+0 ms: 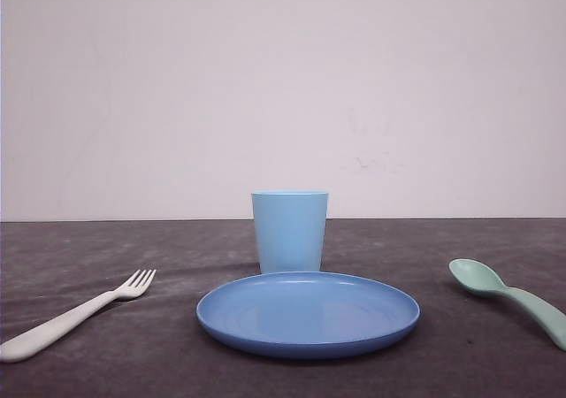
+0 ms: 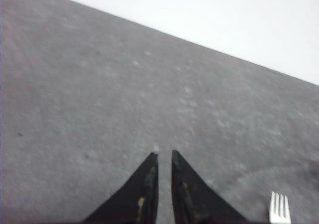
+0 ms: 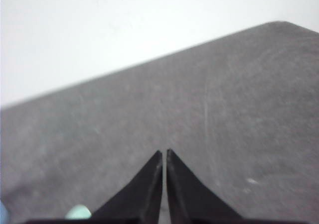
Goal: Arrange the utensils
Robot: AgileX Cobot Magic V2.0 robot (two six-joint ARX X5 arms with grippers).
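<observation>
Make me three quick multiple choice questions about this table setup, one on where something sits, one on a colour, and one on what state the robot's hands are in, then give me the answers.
1. Where does the fork lie, seen from the front?
A. On the plate
B. On the table, left of the plate
C. Inside the cup

2. What colour is the spoon?
A. Mint green
B. Red
C. Black

3. How does the left hand stand?
A. Fingers nearly together, holding nothing
C. Spread wide over the cup
B. Clamped on the fork

Answers:
1. B, the white fork rests on the dark table, apart from the blue plate, which sits in front of the cup.
2. A, its oval bowl and handle are pale green, right of the plate.
3. A, a thin gap shows between the dark fingers, with the fork tines off to one side; the right hand looks the same.
</observation>
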